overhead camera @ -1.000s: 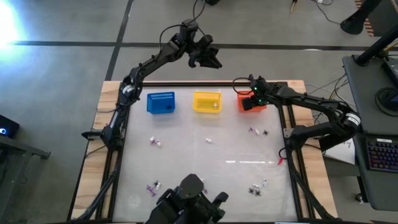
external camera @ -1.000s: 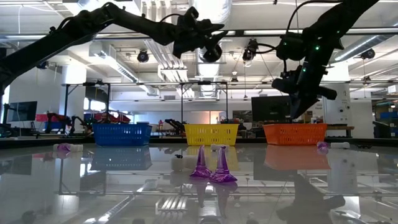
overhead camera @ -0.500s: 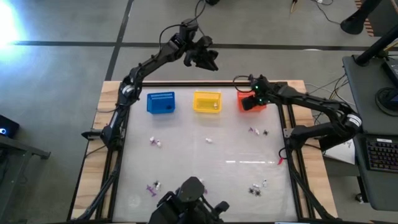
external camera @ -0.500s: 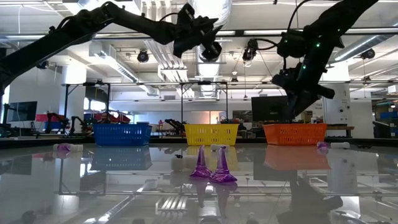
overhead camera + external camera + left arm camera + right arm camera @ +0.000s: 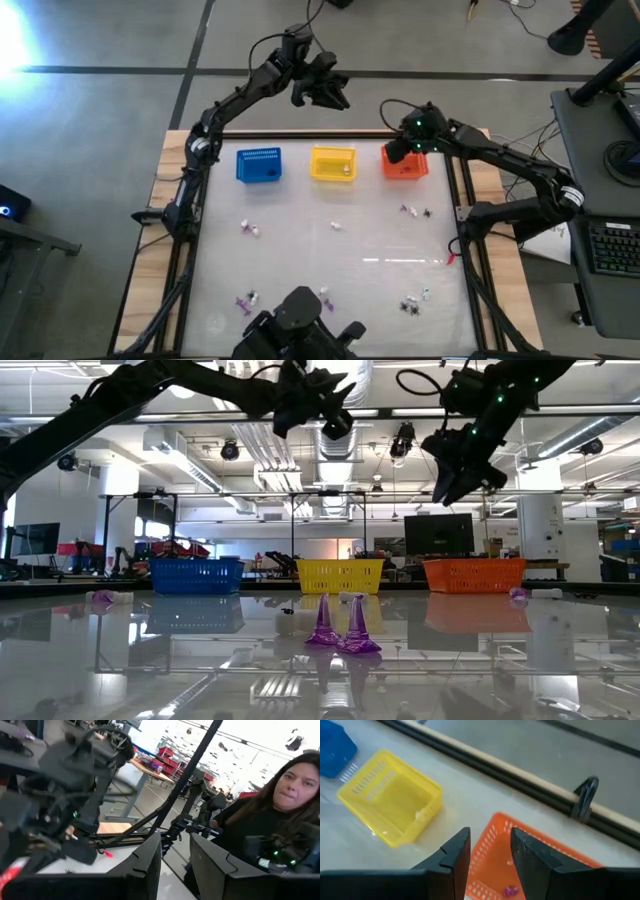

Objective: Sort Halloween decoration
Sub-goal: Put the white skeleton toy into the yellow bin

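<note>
The Halloween decoration is small white, purple and black trinkets scattered on the table [image 5: 330, 262]: one pair [image 5: 250, 228] at the left, a group of three at the right, more [image 5: 412, 303] near the front edge. Two purple cones [image 5: 340, 628] stand upright close to the low camera. One purple trinket [image 5: 509, 891] lies in the orange basket [image 5: 405, 164]. My right gripper [image 5: 490, 851] hangs open and empty above that basket. My left gripper [image 5: 175, 857] is raised high beyond the table's far edge, open and empty.
A blue basket [image 5: 259, 165], a yellow basket [image 5: 333, 163] holding a white piece [image 5: 422, 814] and the orange basket stand in a row along the far edge. A person [image 5: 270, 815] shows beyond the table in the left wrist view.
My right gripper has risen from just above the orange basket to well above it, staying over the basket. My left gripper has gone a little higher beyond the far edge. The trinkets on the table have not moved.
</note>
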